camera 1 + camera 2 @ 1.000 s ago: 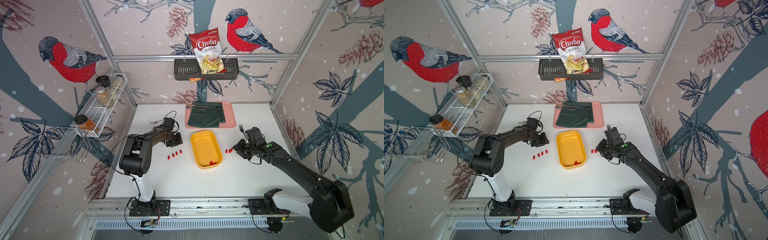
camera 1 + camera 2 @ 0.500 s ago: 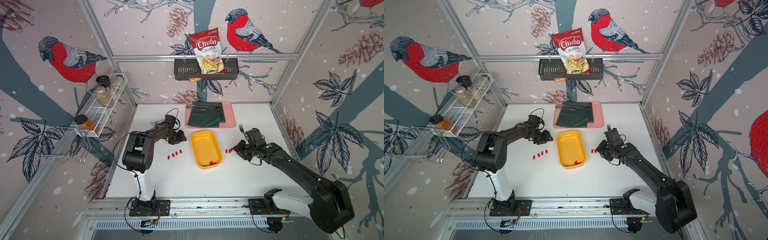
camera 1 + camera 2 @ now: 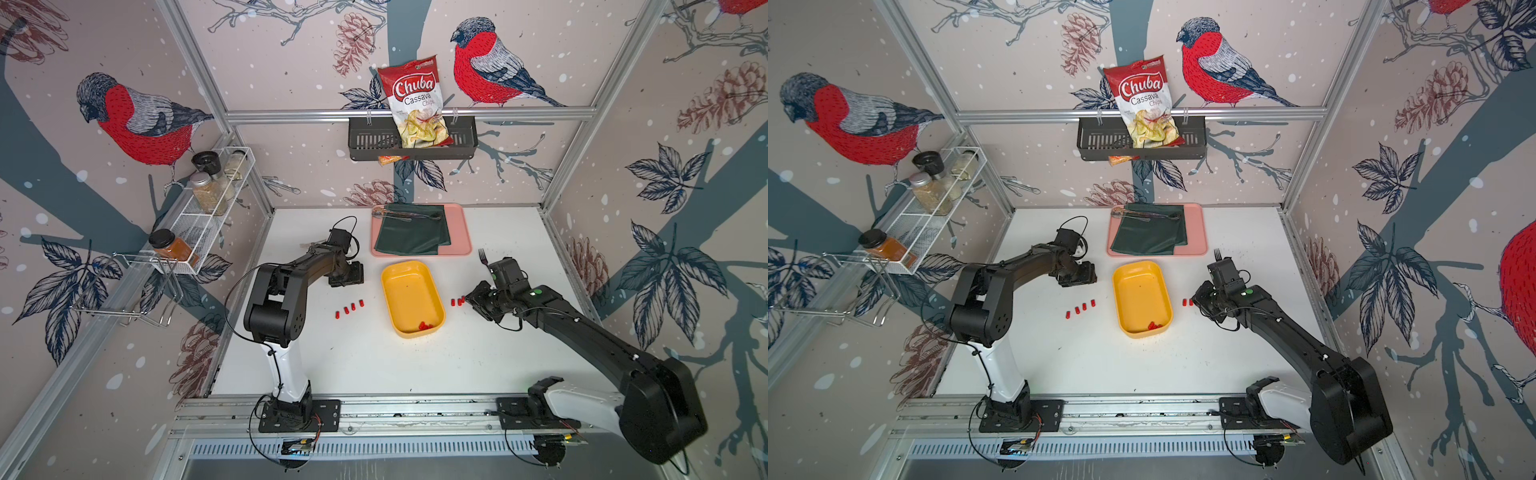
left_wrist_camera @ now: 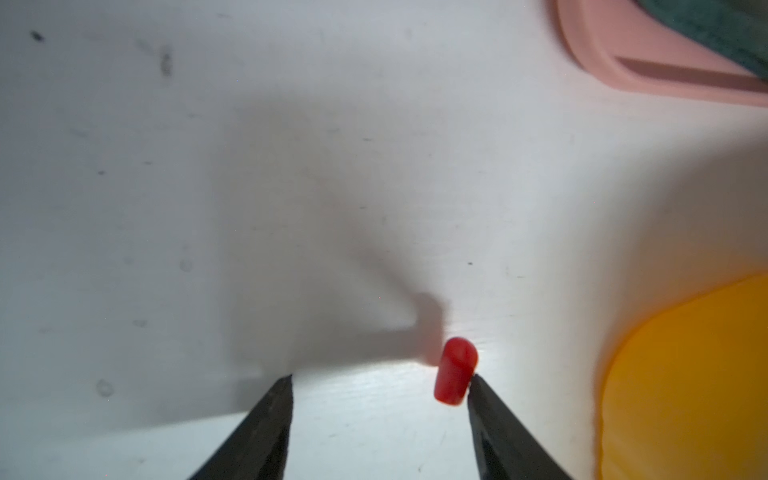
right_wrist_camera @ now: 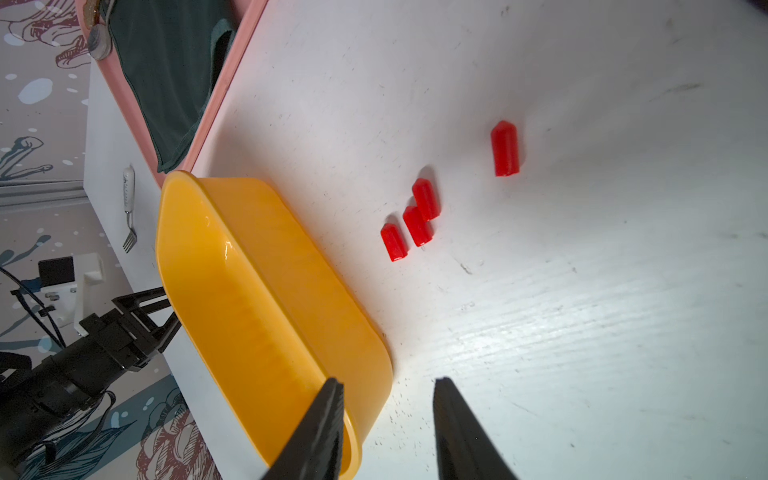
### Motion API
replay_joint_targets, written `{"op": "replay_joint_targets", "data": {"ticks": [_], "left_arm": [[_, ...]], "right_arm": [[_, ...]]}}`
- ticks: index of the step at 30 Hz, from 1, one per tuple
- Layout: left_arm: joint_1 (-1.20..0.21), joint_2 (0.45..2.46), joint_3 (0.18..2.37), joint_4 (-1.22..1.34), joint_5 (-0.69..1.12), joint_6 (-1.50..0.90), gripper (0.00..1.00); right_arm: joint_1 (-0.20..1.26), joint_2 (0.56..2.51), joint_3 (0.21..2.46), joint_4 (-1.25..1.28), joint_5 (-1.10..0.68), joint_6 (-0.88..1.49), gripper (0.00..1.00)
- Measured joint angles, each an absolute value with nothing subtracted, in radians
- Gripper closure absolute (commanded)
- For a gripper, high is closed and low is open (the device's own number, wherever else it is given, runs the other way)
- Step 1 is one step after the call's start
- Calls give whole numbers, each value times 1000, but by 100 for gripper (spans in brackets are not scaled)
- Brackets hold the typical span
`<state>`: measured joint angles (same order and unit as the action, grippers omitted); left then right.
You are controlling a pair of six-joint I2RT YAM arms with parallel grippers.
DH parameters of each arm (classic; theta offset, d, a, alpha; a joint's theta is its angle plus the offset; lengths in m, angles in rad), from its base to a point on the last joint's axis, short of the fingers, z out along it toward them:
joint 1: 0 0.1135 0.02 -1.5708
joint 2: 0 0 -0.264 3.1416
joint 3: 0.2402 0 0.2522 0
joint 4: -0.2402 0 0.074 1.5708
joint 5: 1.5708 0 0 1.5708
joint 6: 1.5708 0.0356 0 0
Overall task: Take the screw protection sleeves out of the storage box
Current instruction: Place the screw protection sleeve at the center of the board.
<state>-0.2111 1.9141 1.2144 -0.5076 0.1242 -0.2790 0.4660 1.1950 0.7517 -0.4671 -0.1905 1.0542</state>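
My left claw (image 4: pixel 382 378) is released, its two dark fingers spread wide above the white tabletop (image 4: pixel 166 208), just left of the far end of the shallow yellow-orange plastic storage box (image 3: pixel 409 291). One tiny bright red plastic sleeve (image 4: pixel 455 372) touches the tip of a single finger. Nothing presses it from the other side, and I cannot tell whether it rests on the table. My right claw (image 5: pixel 390 382) is released too, with an empty gap between its fingers, and it sits low just right of the box, beside its long wall. The screw protection sleeves (image 3: pixel 424 326) lie in three places. A small cluster sits inside the box at its near right corner. A slanted row of four sleeves (image 3: pixel 349 308) lies on the table left of the box. A group of four sleeves (image 5: pixel 419 216) lies on the table to its right, three bunched together and one apart. Beyond the box, on the far side, a flat pink tray (image 3: pixel 459 232) carries a dark green cloth (image 3: pixel 411 235).
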Motion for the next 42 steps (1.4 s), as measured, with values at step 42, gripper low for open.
{"op": "replay_joint_targets", "data": {"ticks": [42], "left_arm": [[-348, 1496, 1219, -645, 10, -416, 18]], "right_arm": [[514, 1209, 878, -484, -164, 1013, 56]]}}
